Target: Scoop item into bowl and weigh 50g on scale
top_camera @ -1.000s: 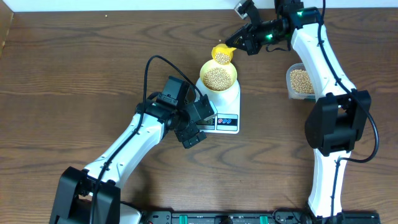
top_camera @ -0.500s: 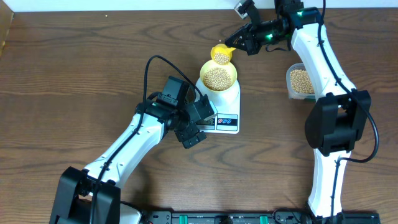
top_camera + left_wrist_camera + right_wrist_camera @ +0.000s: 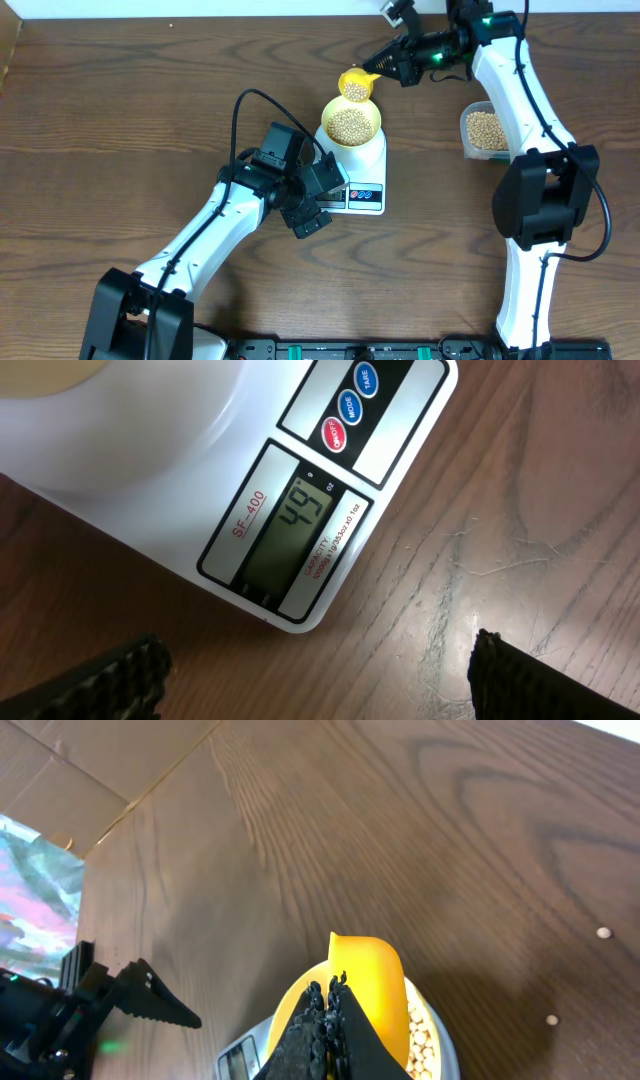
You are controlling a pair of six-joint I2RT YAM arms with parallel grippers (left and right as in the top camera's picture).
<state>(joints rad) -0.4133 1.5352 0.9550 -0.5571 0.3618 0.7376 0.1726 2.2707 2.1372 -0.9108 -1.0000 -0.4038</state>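
Over the last second almost nothing has shifted: the yellow measuring scoop [image 3: 357, 86] has only crept a touch further from the scale [image 3: 365, 185], and the left arm has not moved. The right gripper [image 3: 385, 62] is clamped on the scoop's handle, holding it over the scale's far end, at the far rim of the pale yellow bowl [image 3: 378, 124], with beans left in its cup. The bowl sits on the scale's platform, heaped with soybeans [image 3: 350, 126]. The left gripper [image 3: 320, 198] hangs wide open and empty over the scale's front edge, where its camera shows the display [image 3: 300, 525] reading 49. We judge we are 1 gram short of 50, so only a few more beans should go in. The clear tub [image 3: 466, 125] stands well off the scale's right side.
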